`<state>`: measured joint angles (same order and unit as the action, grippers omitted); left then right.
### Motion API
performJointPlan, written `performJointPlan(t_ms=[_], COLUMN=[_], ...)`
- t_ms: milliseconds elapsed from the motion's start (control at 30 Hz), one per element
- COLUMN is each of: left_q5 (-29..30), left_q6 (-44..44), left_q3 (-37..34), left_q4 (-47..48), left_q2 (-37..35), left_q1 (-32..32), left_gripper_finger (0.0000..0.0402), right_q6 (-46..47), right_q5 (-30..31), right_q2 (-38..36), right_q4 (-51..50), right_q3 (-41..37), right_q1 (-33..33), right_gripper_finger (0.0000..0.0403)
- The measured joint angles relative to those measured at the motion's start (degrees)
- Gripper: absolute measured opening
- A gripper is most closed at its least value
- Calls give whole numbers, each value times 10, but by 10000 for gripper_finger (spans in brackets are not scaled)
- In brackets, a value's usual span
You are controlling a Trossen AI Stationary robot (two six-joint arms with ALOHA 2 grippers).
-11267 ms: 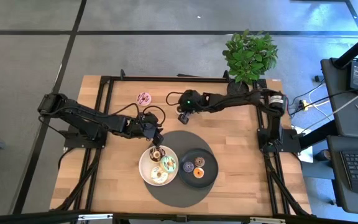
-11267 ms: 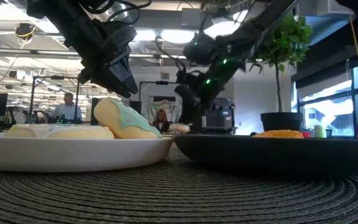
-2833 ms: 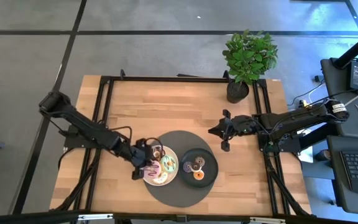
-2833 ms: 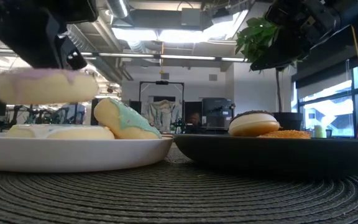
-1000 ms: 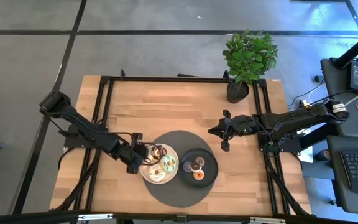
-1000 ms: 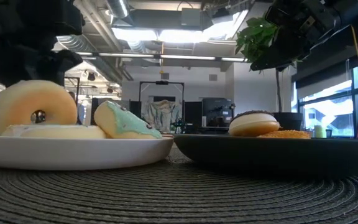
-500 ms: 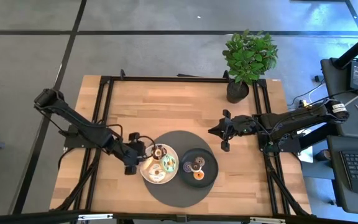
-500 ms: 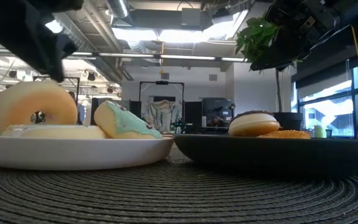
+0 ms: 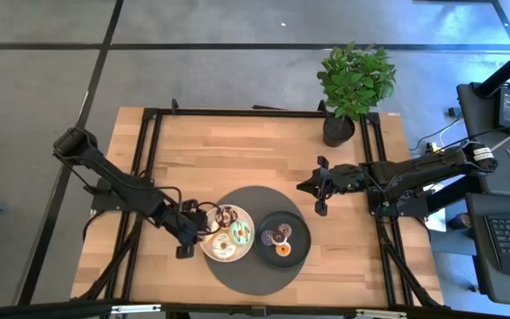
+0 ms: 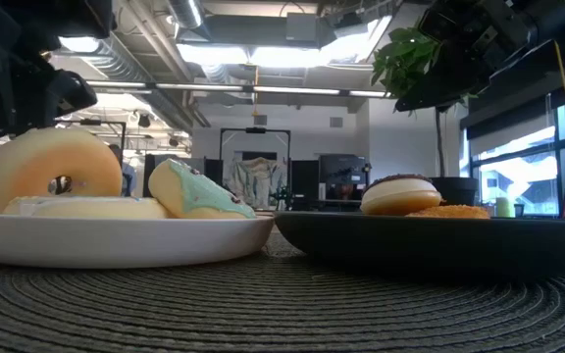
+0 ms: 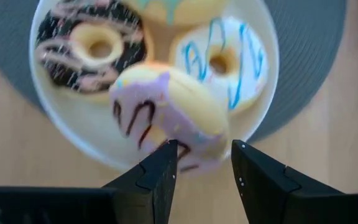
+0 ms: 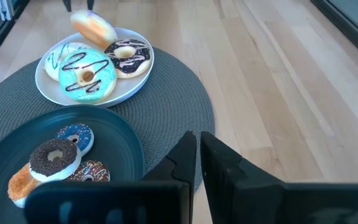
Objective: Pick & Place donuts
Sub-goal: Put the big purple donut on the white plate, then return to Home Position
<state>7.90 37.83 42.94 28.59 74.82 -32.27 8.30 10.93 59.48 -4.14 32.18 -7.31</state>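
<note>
We are hovering our left hand point(image 11: 202, 163) with fingers spread just beside the white plate point(image 9: 207, 245), not gripping anything. The pink donut point(image 11: 173, 112) is leaning on that plate's rim beside the chocolate donut point(image 11: 91, 45). Our right hand point(image 12: 198, 149) is waiting over the bench point(image 9: 237, 151), fingers pressed together, near the dark plate point(image 9: 299, 239).

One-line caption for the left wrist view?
Open left claw behind a pink-iced donut propped on the white plate.
</note>
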Motion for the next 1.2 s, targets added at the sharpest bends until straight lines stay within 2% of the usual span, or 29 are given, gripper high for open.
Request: performJointPlan(t_ms=[200,500,667,833,900,1000,1067,1133,1200], left_q5=[0,-5,-10,-4,23,129,176,143,40], left_q6=[-39,-41,-37,-72,-118,-175,-232,-291,-338], left_q3=[0,0,0,0,0,0,-1,-7,-21], left_q4=[-69,-74,-68,-83,-91,-115,-144,-207,-286], left_q2=[29,50,17,-38,-58,-79,-88,-92,-92], left_q1=[2,15,28,51,63,79,100,136,180], left_gripper_finger=[144,143,143,144,143,144,143,144,143], right_q6=[-11,-13,-12,-42,-45,-3,15,16,13], right_q5=[0,0,0,1,1,-4,-38,-89,-118], right_q2=[0,0,0,0,0,0,0,1,4], right_q4=[0,0,0,1,1,1,1,2,1], right_q3=[0,0,0,0,0,0,1,1,1], right_q1=[0,0,0,0,0,6,18,30,37], right_gripper_finger=[28,28,28,28,28,28,28,28,28])
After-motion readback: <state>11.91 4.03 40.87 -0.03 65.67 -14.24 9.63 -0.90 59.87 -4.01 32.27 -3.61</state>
